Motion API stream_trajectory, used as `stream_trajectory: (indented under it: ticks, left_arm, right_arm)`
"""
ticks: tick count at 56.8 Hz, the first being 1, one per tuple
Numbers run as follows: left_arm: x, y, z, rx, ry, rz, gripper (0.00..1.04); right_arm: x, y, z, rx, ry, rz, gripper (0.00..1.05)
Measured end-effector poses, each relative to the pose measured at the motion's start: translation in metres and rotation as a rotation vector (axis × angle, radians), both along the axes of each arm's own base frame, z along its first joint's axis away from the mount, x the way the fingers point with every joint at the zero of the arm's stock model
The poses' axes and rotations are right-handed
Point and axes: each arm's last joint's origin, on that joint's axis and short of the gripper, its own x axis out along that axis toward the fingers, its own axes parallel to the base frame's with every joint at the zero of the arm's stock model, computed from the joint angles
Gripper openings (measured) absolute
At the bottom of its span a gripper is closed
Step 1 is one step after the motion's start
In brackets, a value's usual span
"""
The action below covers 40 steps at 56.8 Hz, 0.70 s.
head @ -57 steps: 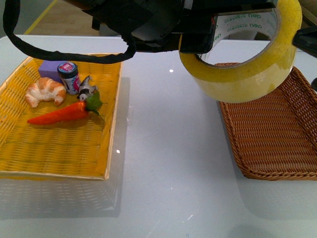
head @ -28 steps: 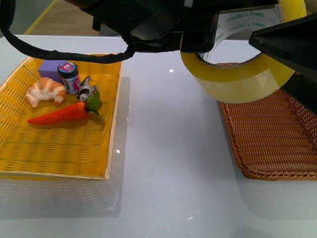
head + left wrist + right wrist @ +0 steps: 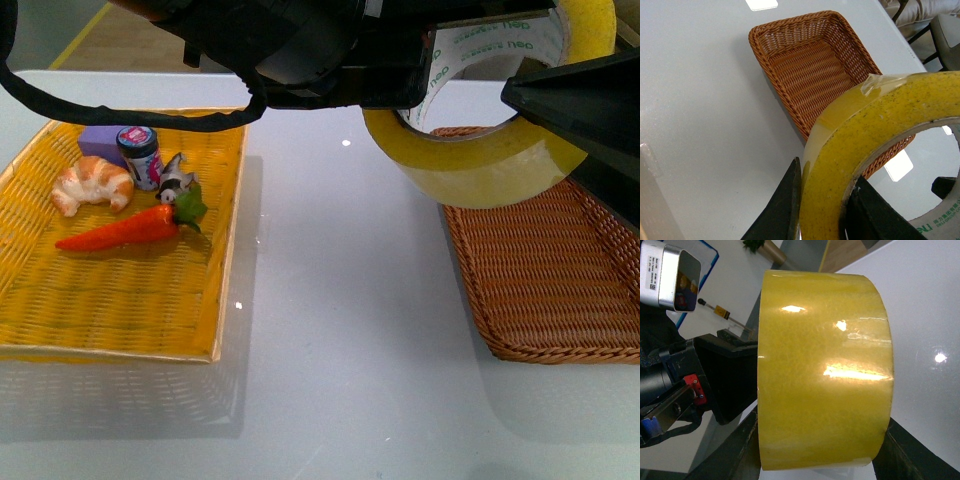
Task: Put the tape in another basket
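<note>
The left gripper (image 3: 822, 210) is clamped on the wall of the tape (image 3: 880, 125), one finger outside and one inside the core. The right gripper (image 3: 822, 450) straddles the roll's width, but I cannot tell whether it presses. The tape hangs above the surface (image 3: 340, 300), by the left rim of the brown basket (image 3: 560, 280). It looks like a handover, so the right should grip firmly before the left lets go, then set it down low, mid-basket.

ARX robot: 2 matte black arms.
The rounded black left-arm housing (image 3: 300, 40) trails a looping black sleeved cable (image 3: 130, 115); its 2 jaws are tapering black blades. The angular black right-arm shell (image 3: 590, 95) is wedge-shaped. The left arm also carries a silver box with a white printed label (image 3: 670, 275) and a small red fitting (image 3: 692, 385).
</note>
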Motion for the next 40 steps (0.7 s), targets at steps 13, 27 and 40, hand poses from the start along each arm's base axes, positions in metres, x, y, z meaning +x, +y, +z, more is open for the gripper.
stream_trajectory:
  ticks: [13,27,40]
  left_arm:
    - [-0.001,0.003,0.010,-0.025,-0.023,0.009,0.46]
    - [-0.007,0.013,0.026,-0.067,-0.058,0.014,0.83]
    - [-0.016,0.044,0.046,-0.146,-0.136,0.061,0.96]
  right_arm:
    - [0.000,0.000,0.000,-0.007,0.002,-0.014,0.48]
    - [0.002,-0.006,-0.001,-0.007,0.009,-0.049,0.48]
    - [0.006,-0.024,-0.002,0.001,0.028,-0.130,0.48]
